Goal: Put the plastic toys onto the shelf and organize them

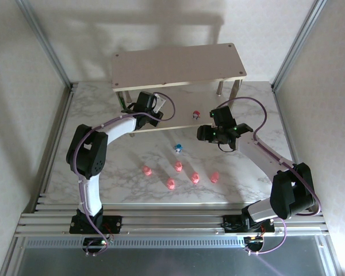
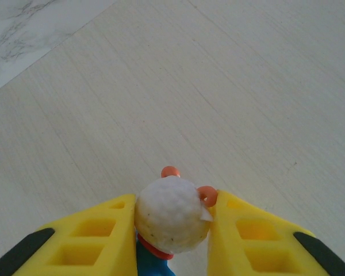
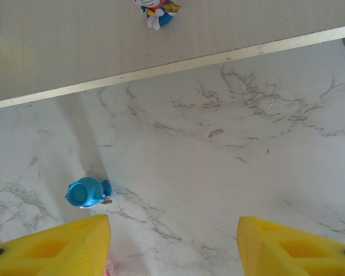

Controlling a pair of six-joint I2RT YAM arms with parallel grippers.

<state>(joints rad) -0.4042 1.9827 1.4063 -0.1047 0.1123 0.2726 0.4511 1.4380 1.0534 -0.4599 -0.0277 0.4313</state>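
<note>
Clamping white-headed toy [image 2: 171, 217] over shelf [image 2: 218, 86], left pincer [image 2: 173, 202], right pincer [image 3: 172, 225] apart above marble table [image 3: 247, 144]

Between the yellow fingers [image 2: 98, 241] of the left gripper [image 2: 173, 202], a white-headed figurine [image 2: 171, 221] is seen — orange nubs, blue body — over the pale beige, fine-grained shelf [image 2: 218, 86]. Ahead of the right gripper [image 3: 172, 224], a blue figurine [image 3: 87, 192] is shown on the white, grey-veined marble table [image 3: 247, 172].

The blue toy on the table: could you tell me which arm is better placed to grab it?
Right: right gripper hovers open beside the blue toy; left gripper holds a white-headed toy over the shelf.
</note>
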